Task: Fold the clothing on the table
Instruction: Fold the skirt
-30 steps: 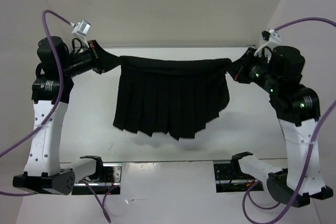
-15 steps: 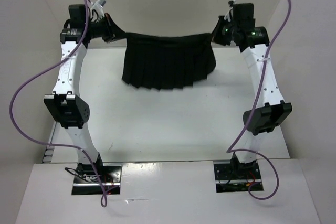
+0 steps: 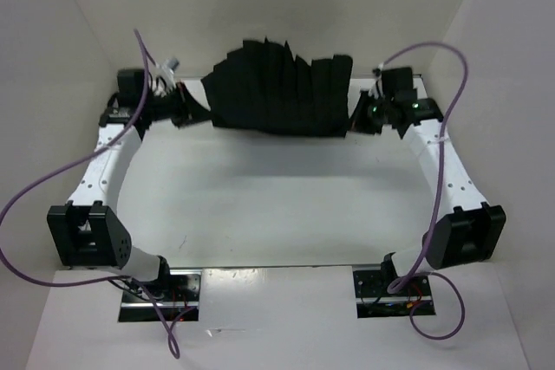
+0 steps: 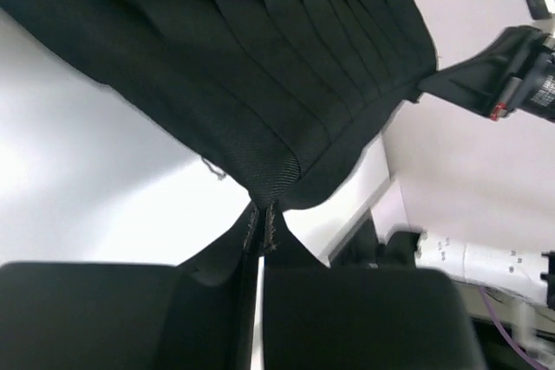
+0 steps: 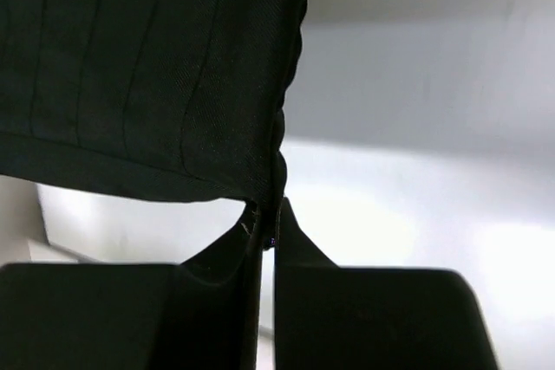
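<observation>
From above, one black pleated clothing hangs stretched between two grippers at the far end of the white table. The left gripper pinches one corner of the lower band and the right gripper pinches the other. The pleats fan away from both sets of jaws toward the back wall. I cannot tell whether the cloth touches the table. Two arms show, each trailed by one purple cable, two cables in all. Small green lights glow just behind the right jaws. Any lettering on the arms is too small to read.

In the left wrist view, the left jaws are pressed together on a frayed corner of the band. The cloth spreads up and away from them. The other gripper holds the far corner at upper right, with a red mark on it.

In the right wrist view, the right jaws are squeezed together on a seam edge. The cloth spreads above and to one side of them.
</observation>
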